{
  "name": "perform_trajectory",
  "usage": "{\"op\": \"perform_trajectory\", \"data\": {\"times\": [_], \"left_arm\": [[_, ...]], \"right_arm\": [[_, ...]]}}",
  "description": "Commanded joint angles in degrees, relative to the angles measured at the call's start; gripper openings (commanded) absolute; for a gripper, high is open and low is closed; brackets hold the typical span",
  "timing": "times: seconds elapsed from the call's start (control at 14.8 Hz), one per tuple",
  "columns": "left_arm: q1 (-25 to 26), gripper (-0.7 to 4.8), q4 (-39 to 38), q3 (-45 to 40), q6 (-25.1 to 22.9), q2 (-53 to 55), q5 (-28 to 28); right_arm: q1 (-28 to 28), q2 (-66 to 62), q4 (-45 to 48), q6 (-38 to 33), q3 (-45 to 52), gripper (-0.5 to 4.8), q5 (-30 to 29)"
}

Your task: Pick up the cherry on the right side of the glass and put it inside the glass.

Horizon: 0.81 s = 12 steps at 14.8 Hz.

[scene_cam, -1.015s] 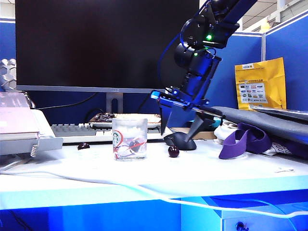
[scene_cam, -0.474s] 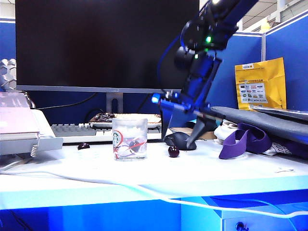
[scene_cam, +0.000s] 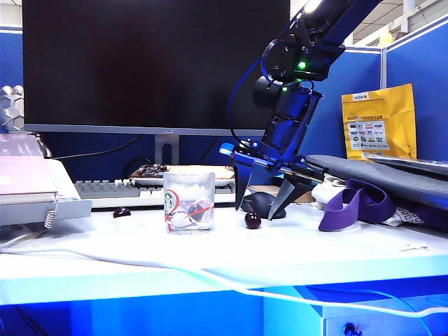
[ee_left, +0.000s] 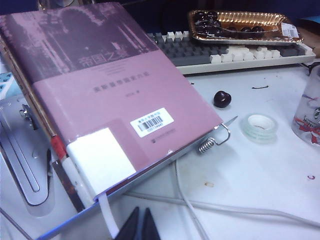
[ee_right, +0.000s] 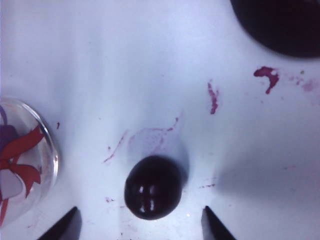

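The cherry (scene_cam: pixel 253 220) is a glossy dark maroon ball on the white table, just right of the glass (scene_cam: pixel 188 201), a short clear tumbler with a green logo and red lines. My right gripper (scene_cam: pixel 256 210) hangs open over the cherry, one finger on each side, tips just above the table. In the right wrist view the cherry (ee_right: pixel 153 187) lies between the tips of the open gripper (ee_right: pixel 140 215) without touching them, and the glass (ee_right: pixel 22 160) shows at the edge. My left gripper (ee_left: pixel 141 226) is shut and empty near a book, far from the cherry.
A black mouse (scene_cam: pixel 262 203) sits right behind the cherry. A second cherry (scene_cam: pixel 122 212) lies left of the glass, near a tape roll (ee_left: pixel 258 126). A pink book (ee_left: pixel 100 95), a keyboard (scene_cam: pixel 112 189), a purple strap (scene_cam: pixel 353 203) and a white cable (scene_cam: pixel 210 276) also share the table.
My right gripper has come down closer to the table around the cherry, and its fingers have drawn a little nearer each other. The cherry and glass have not moved.
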State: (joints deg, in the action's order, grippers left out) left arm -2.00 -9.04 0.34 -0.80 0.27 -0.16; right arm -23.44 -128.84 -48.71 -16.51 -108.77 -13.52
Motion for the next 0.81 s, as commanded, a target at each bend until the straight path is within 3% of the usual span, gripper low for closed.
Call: {"op": "perform_trajectory", "data": {"times": [0.07,0.41,0.47,0.61,0.81], "left_arm": [[0.0,-0.05,-0.7,0.0,-0.2,-0.2,0.2],[0.0,-0.05,-0.7,0.0,-0.2,-0.2,0.2],[0.0,-0.05,-0.7,0.0,-0.2,-0.2,0.2],[0.0,-0.05,-0.7,0.0,-0.2,-0.2,0.2],[0.0,-0.05,-0.7,0.0,-0.2,-0.2,0.2]], "right_arm": [[-0.1,0.1,0.5,0.0,-0.2,2.76,-0.4],[-0.1,-0.7,0.3,0.0,-0.2,2.73,-0.6],[-0.1,-0.8,0.4,0.0,-0.2,2.58,-0.8],[-0.1,-0.9,0.5,0.0,-0.2,1.74,-0.8],[-0.1,-0.9,1.5,0.0,-0.2,1.53,-0.8]]}}
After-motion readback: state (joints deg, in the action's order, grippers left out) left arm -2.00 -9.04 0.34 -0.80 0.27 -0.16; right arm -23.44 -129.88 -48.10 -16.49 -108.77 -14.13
